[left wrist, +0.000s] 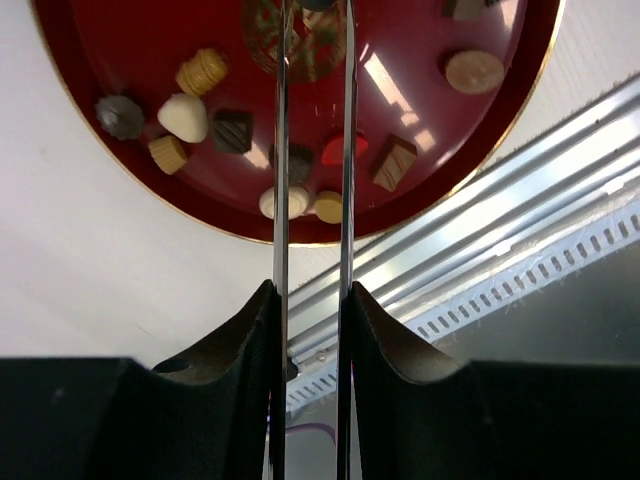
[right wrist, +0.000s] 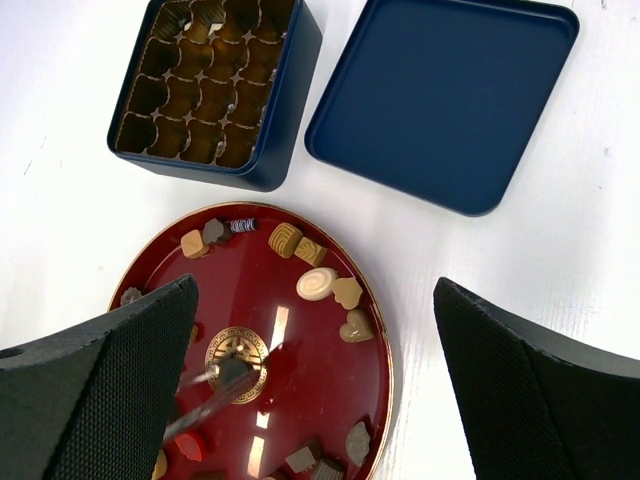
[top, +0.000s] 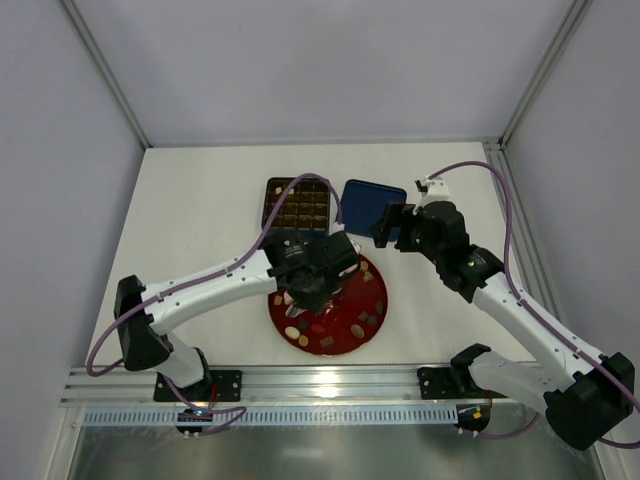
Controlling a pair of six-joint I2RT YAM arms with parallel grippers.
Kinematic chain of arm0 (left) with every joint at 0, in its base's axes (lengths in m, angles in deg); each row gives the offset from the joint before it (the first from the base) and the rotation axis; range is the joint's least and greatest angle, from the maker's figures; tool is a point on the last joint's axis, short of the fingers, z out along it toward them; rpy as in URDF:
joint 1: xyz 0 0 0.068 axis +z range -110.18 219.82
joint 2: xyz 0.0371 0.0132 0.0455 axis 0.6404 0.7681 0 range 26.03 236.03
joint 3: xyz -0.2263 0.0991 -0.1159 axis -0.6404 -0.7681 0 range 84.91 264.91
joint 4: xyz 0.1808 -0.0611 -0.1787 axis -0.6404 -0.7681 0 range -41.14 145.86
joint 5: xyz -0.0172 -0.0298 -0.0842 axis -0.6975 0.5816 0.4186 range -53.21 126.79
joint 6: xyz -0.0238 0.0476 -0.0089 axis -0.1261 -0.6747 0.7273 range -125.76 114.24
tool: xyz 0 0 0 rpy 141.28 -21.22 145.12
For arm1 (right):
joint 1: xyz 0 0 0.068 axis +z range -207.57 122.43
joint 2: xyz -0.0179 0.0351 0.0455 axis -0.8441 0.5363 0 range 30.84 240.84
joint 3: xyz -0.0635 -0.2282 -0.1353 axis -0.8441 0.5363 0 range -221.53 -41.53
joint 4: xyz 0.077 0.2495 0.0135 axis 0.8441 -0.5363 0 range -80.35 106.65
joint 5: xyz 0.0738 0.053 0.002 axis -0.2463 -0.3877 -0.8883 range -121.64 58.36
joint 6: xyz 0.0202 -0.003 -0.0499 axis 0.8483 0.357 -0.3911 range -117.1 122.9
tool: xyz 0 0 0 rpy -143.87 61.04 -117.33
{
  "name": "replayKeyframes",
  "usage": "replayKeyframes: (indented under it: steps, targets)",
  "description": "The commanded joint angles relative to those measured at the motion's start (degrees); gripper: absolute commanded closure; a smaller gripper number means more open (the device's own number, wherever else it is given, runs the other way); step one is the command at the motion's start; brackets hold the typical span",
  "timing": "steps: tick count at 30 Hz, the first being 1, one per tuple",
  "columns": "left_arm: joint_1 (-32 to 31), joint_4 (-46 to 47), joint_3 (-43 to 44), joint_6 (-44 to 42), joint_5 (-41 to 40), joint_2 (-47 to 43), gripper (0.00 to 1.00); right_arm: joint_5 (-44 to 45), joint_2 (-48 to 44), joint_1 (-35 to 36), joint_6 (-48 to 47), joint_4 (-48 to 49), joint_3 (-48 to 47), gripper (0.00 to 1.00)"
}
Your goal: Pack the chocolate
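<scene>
Several small chocolate pieces [right wrist: 347,292] in dark brown, tan and cream lie round the red plate [top: 372,285]. My left gripper [left wrist: 314,12] carries two long thin metal blades that reach over the plate's gold emblem [right wrist: 252,345]. The blades stand close together on a dark chocolate piece [right wrist: 232,370] at their tips; whether it is lifted off the plate is unclear. More pieces [left wrist: 183,117] show at the plate's near rim. My right gripper [right wrist: 315,300] hangs open and empty high above the plate's far right, near the lid [top: 372,205].
The dark blue box [right wrist: 290,110] with its brown grid tray [top: 298,203] stands behind the plate, its lid [right wrist: 445,100] lying flat to its right. An aluminium rail [left wrist: 480,230] runs along the table's near edge. White walls enclose the table.
</scene>
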Motion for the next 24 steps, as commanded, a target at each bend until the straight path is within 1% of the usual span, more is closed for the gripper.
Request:
replayKeyframes:
  steps: [1, 6, 9, 10, 13, 17, 21, 24]
  targets:
    - [3.8, -0.6, 4.9, -2.7, -2.1, -1.0, 0.73, 0.7, -0.2, 0.0, 0.0, 1.8, -1.0, 0.0]
    - [10.8, -0.1, 10.7, -6.2, -2.3, 0.8, 0.73, 0.2, 0.8, 0.0, -0.3, 1.8, -2.3, 0.0]
    - [16.5, 1.2, 14.4, -8.0, -2.1, 3.0, 0.73, 0.0, 1.4, 0.1, -0.4, 1.8, -3.1, 0.0]
    - [19.7, 1.7, 16.5, -8.6, -2.1, 4.5, 0.73, -0.2, 1.5, 0.0, -0.3, 1.9, -3.3, 0.0]
    - [23.8, 4.5, 18.7, -9.5, -1.7, 6.4, 0.73, -0.7, 1.9, 0.0, -0.5, 1.6, -4.0, 0.0]
    - [29.9, 7.2, 25.1, -9.9, -2.1, 12.3, 0.73, -0.8, 2.4, 0.0, -1.0, 1.4, -5.1, 0.0]
    - [32.5, 8.0, 30.6, -10.7, -2.8, 18.4, 0.73, -0.8, 3.0, 0.0, -1.3, 0.7, -5.7, 0.0]
    - [33.3, 7.4, 34.2, -11.8, -3.6, 22.8, 0.73, -0.6, 2.6, -0.1, -1.7, 0.6, -5.4, 0.0]
